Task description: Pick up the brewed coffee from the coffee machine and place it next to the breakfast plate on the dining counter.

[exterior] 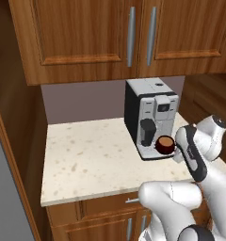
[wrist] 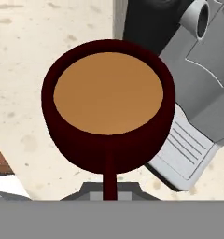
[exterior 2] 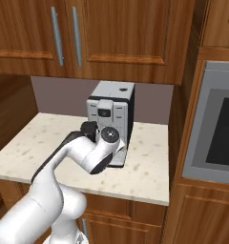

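Gripper jaws are pinched together on the thin side handle of the mug of brewed coffee, as the hand view suggests: the handle runs straight down from the cup wall to the bottom of that view, where the finger tips would be, though the tips themselves are not clearly visible.

In the left base view the mug sits at the front of the coffee machine, over its silver drip tray and just beside the black spout. Whether it rests on the tray or is slightly raised, I cannot tell. The machine stands on the speckled worktop beneath wooden cabinets.

Handling, as a judgement: the mug looks rigid and smooth-glazed, small and light, but it is filled with brown liquid nearly to the rim, so any tilt could spill. A grip on the handle alone puts the weight off to one side, and the cup may swing or rotate between the pads; it should be kept level and moved slowly. The cup wall would be a steadier hold.

From the lower right of the left base view, the arm rises, its forearm reaching forward and left towards the machine, wrist bent so the hand meets the mug from its right side. In the right base view the elbow and wrist cover the machine's front.
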